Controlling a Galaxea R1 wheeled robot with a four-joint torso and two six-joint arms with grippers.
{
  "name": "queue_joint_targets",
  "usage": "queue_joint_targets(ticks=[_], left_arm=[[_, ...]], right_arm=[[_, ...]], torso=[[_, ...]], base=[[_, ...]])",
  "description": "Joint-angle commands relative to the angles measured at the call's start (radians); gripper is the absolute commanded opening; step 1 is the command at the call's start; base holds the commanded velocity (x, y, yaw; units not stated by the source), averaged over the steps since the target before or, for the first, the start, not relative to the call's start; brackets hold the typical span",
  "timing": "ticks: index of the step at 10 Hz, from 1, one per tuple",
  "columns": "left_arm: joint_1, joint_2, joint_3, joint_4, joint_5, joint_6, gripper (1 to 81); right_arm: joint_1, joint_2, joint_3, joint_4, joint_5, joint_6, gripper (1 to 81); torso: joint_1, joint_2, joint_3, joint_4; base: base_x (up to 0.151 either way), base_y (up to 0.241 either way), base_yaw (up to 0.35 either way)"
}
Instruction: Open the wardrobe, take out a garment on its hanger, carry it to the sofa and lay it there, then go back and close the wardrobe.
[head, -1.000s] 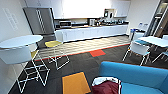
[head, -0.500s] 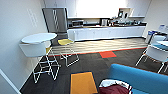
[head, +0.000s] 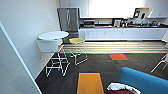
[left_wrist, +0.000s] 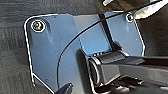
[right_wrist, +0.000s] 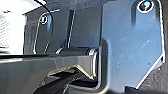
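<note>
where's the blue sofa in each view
Head view: the sofa sits at the lower right, with the garment lying on it.
Left wrist view: the robot's own plate above the dark carpet.
Right wrist view: the robot's plate again, with the carpet at one corner.
Shared landmark: the dark carpet, which runs under the sofa.

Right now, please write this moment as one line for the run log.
jacket: lying on sofa | round table: by left wall | fridge: far wall | grippers: state unclear
</note>
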Motion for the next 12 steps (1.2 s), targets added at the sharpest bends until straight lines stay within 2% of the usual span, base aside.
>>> queue_joint_targets(ticks=[1,12], left_arm=[[-0.035,-0.004,0.001,0.008,0.037,0.005,81.1],[-0.031,0.021,0.001,0.010,0.060,0.065,81.1]], right_arm=[[0.031,0.014,0.004,0.004,-0.056,-0.004,81.1],[0.027,0.017,-0.006,0.004,-0.059,-0.005,81.1]], torso=[[0.000,0.000,0.000,0.000],[0.000,0.000,0.000,0.000]], base=[[0.000,0.000,0.336],[0.000,0.000,0.336]])
